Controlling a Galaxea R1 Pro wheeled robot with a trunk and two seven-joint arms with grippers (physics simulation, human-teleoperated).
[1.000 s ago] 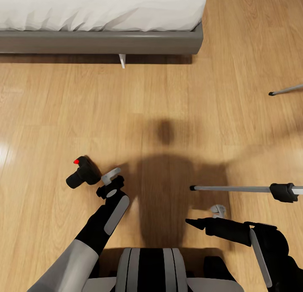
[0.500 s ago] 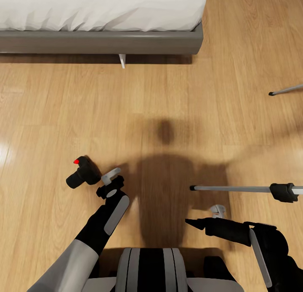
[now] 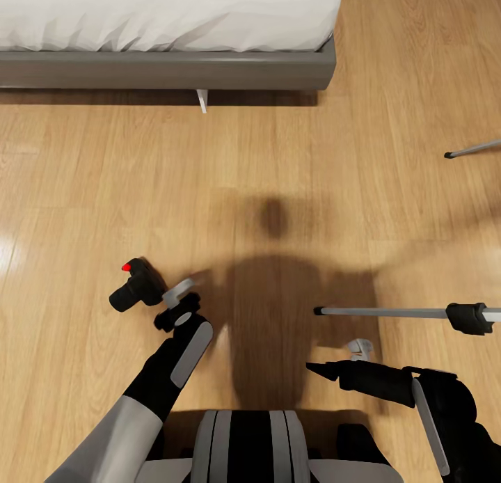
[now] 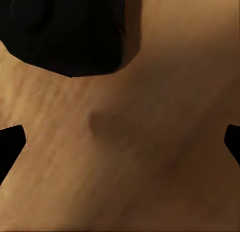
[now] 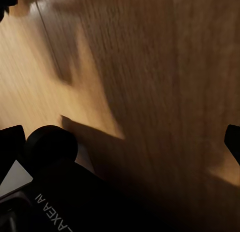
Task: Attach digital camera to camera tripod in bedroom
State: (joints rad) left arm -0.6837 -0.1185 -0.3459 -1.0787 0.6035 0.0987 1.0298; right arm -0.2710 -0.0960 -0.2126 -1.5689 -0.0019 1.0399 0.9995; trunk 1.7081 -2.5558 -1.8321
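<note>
Low, left arm (image 3: 149, 382) outstretched, fingers (image 3: 178, 287) spread beside digital camera (image 3: 138, 284).

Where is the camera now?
In the head view, the camera lies on the wood floor at lower left, just beside the left gripper.

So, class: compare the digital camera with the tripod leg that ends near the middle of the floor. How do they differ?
The digital camera is compact and matte black with a red button; the tripod leg is a long, thin silver tube with a dark joint. The camera lies by the left gripper, the leg nearer the right gripper. Both are low over the wood floor.
</note>
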